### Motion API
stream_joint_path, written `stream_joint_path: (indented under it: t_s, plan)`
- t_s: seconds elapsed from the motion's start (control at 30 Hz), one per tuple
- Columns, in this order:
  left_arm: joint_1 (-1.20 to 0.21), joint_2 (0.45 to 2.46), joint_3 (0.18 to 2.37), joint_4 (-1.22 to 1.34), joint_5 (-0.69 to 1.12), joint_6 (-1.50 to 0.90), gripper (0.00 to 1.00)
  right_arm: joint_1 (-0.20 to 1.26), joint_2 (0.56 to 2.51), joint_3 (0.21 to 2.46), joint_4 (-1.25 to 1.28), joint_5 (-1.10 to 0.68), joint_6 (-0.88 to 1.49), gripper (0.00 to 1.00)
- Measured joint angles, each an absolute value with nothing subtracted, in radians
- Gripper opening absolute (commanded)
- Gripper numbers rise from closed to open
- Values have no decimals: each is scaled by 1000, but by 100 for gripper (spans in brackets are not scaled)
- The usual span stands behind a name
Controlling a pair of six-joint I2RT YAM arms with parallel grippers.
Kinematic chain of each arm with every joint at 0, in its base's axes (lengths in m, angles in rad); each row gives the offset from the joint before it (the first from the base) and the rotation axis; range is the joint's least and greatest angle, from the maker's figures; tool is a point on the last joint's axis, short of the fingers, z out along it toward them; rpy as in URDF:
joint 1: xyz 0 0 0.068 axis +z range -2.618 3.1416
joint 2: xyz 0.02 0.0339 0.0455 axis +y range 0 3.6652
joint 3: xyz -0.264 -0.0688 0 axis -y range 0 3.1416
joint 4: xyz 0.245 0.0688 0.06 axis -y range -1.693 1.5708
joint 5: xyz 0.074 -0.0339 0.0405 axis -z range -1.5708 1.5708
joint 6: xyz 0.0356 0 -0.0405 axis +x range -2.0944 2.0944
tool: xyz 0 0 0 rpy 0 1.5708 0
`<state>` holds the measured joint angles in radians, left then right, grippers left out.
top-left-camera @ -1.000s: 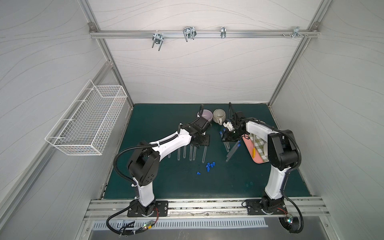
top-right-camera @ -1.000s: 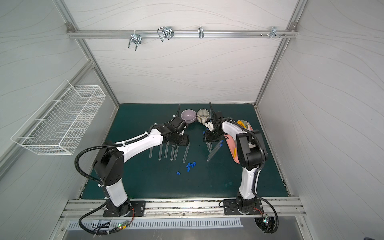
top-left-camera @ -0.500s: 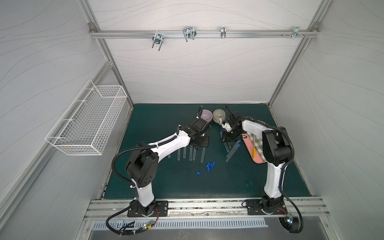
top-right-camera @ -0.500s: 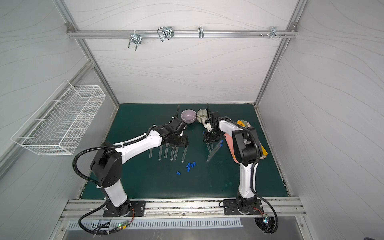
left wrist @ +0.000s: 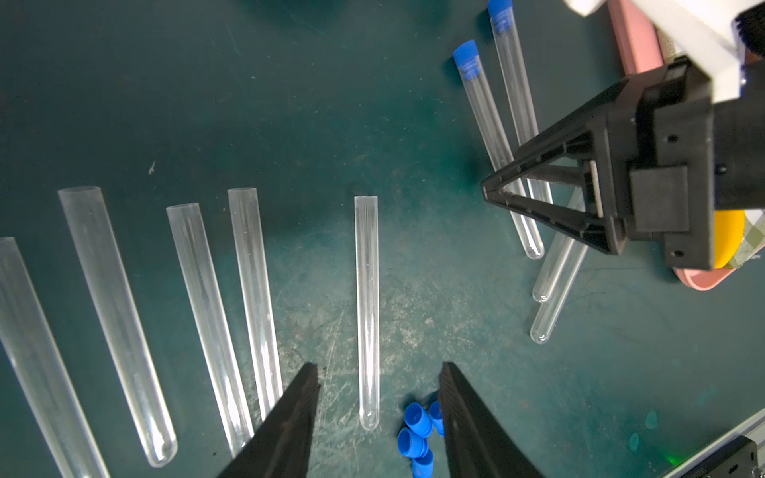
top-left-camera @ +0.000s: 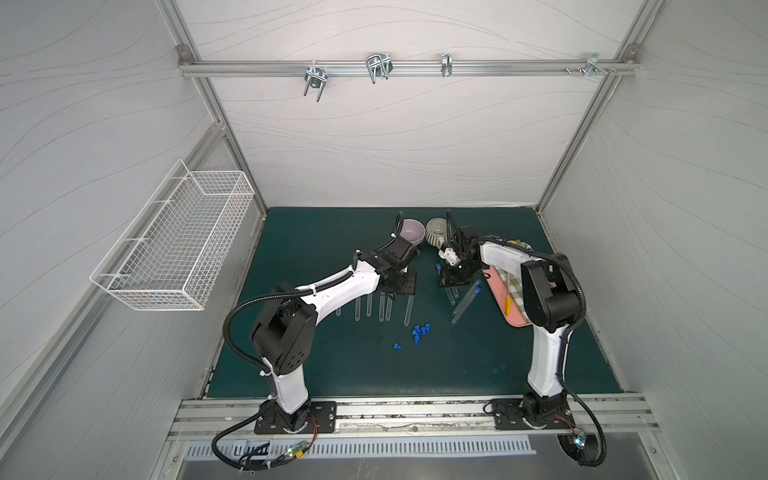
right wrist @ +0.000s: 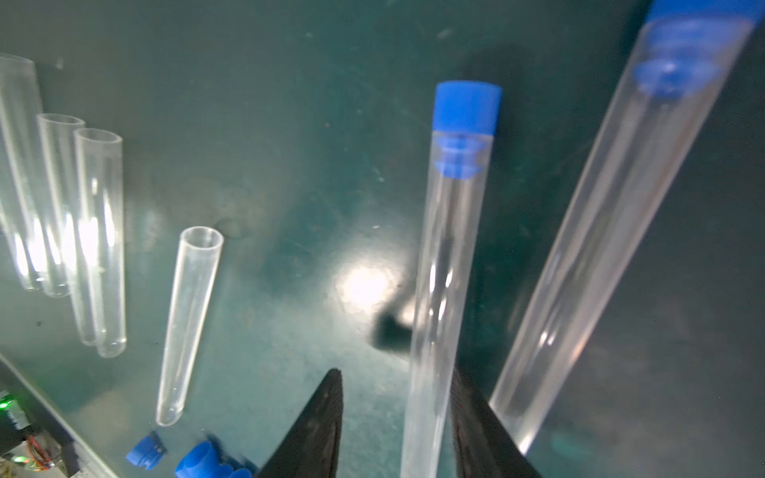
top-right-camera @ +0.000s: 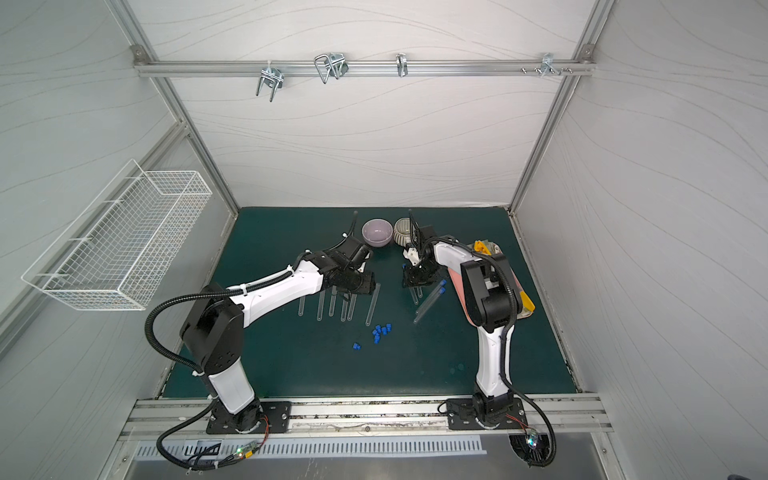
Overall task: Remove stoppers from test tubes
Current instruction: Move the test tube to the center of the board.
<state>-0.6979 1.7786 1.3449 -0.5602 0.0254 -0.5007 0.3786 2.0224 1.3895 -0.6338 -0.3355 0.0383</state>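
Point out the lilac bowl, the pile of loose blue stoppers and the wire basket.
lilac bowl (top-right-camera: 377, 233): in a top view, on its bare inner hollow.
pile of loose blue stoppers (top-left-camera: 419, 331): in a top view, on the cluster's middle.
wire basket (top-left-camera: 174, 249): in a top view, on its mesh.

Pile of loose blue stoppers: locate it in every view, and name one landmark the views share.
Top view: pile of loose blue stoppers, just off the rounded end of the lone open tube.
Top view: same spot, beside that tube.
Left wrist: next to that tube's rounded end.
Right wrist: past that tube's rounded end, partly cut off.
Shared landmark: the lone open tube.
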Motion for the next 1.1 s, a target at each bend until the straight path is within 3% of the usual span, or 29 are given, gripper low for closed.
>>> stream_joint_path:
  t_s: [0.5, 0.87, 1.1]
  plan:
    - [-694, 1782, 1349, -559, 38, -501, 51, 388, 1905, 1130, -440, -576, 141, 43]
    - [-707, 1919, 1528, -585, 50, -498, 51, 329, 1713, 989, -428, -662, 160, 44]
    - [-738, 2045, 1642, -610, 39, -506, 51, 240, 1548, 962, -454, -670, 147, 54]
